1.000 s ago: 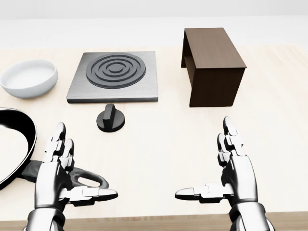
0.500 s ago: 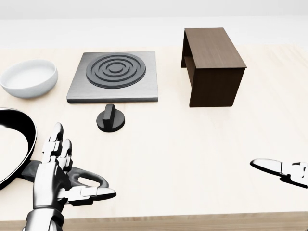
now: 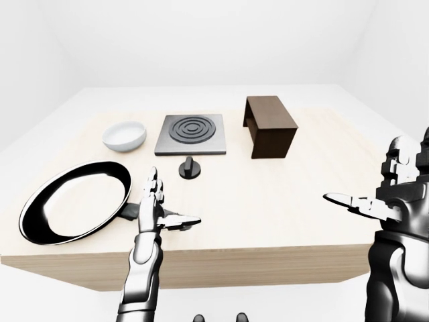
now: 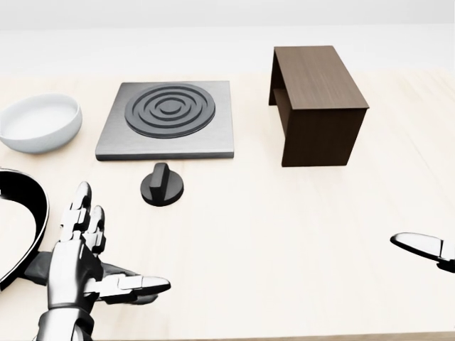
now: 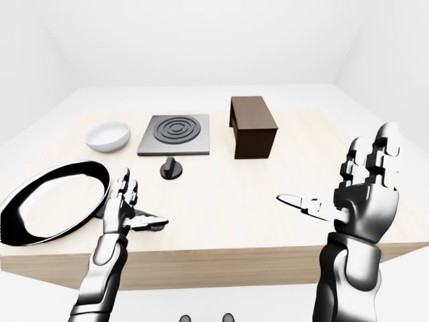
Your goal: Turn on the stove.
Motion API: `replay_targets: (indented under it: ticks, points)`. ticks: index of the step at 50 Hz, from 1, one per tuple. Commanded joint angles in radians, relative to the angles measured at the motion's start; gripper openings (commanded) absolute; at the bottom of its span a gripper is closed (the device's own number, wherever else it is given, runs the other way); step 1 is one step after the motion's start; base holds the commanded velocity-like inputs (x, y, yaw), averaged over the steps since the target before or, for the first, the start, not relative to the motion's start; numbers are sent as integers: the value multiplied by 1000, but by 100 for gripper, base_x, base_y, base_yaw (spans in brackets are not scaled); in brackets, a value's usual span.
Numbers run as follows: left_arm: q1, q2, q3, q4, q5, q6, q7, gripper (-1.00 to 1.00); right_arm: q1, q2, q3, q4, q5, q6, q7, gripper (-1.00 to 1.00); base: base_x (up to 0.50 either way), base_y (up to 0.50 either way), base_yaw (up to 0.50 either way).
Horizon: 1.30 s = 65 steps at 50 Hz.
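A grey square stove plate (image 4: 167, 119) with a black ringed burner lies on the wooden table at the upper left of the head view. Its black round knob (image 4: 163, 188) stands just below it, apart from both hands. My left hand (image 4: 89, 273) is open, fingers spread, low on the left, below and left of the knob, over the pan's handle. My right hand (image 5: 365, 191) is open and raised at the right, off the table's right side; only its thumb tip (image 4: 423, 246) shows in the head view.
A white bowl (image 4: 39, 122) sits left of the stove. A large black frying pan (image 3: 77, 200) lies at the left, its handle under my left hand. A dark brown wooden box (image 4: 316, 103) stands right of the stove.
My right hand has swung out to the right and up, leaving most of the head view. The left hand has barely moved. The view has shifted slightly.
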Motion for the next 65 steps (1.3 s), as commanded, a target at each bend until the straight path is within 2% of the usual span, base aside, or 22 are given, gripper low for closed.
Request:
replay_targets:
  ticks: [1, 19, 23, 27, 30, 34, 38, 45, 47, 49, 54, 56, 57, 58, 60, 65]
  points:
    - [-7, 2, 4, 13, -1, -11, 5, 100, 2, 3, 1, -3, -13, 0, 4, 100, 37, 0, 0]
    - [-9, 1, 2, 15, 0, -9, 9, 100, -1, 0, -7, -11, -10, 0, -7, 100, 37, 0, 0]
    - [-10, 1, -1, 29, 3, -18, 8, 100, 0, 0, -9, -6, -9, 0, -5, 100, 37, 0, 0]
    - [-7, 1, 0, 16, 1, -9, 8, 100, 2, 3, -9, -2, -10, 0, -4, 100, 37, 0, 0]
    - [-8, 0, -1, 19, 3, -11, 9, 100, 0, 1, -10, 2, -7, 0, -4, 100, 37, 0, 0]
    - [-6, -3, -12, 42, 13, -27, 8, 100, 10, 9, -19, -10, 14, 0, -1, 100, 32, 0, 0]
    - [-10, -4, -16, 55, 13, -24, 0, 100, 10, 7, -22, -12, 17, 0, -4, 100, 0, 0, 0]
    - [-17, -6, -20, 91, 11, -33, -9, 100, 12, 8, -18, -3, 15, 0, -3, 100, 0, 0, 0]
    - [-22, -7, -24, 117, 13, -46, -13, 100, 12, 8, -15, 1, 14, 0, -3, 100, 0, 0, 0]
    - [-17, -9, -29, 112, 11, -39, -17, 100, 12, 7, -11, 3, 10, 0, -2, 100, 0, 0, 0]
    - [-16, -14, -40, 132, 15, -44, -26, 100, 13, 7, -16, -1, 14, 0, -1, 100, 0, 0, 0]
    - [-21, -16, -41, 156, 13, -55, -29, 100, 13, 8, -14, -1, 12, 0, 0, 100, 0, 0, 0]
    - [-22, -17, -42, 162, 11, -55, -30, 100, 13, 8, -14, 0, 11, 0, 1, 100, 0, 0, 0]
    - [-17, -20, -49, 157, 3, -41, -42, 100, 12, 8, -13, 4, 10, 0, 0, 100, 0, 0, 0]
    - [-17, -22, -56, 170, 17, -55, -36, 100, 13, 8, -9, 1, 5, 0, 0, 100, 0, 0, 0]
    - [-25, -26, -63, 210, 26, -55, -37, 100, 12, 7, -15, -6, 11, 0, 1, 100, 0, 0, 0]
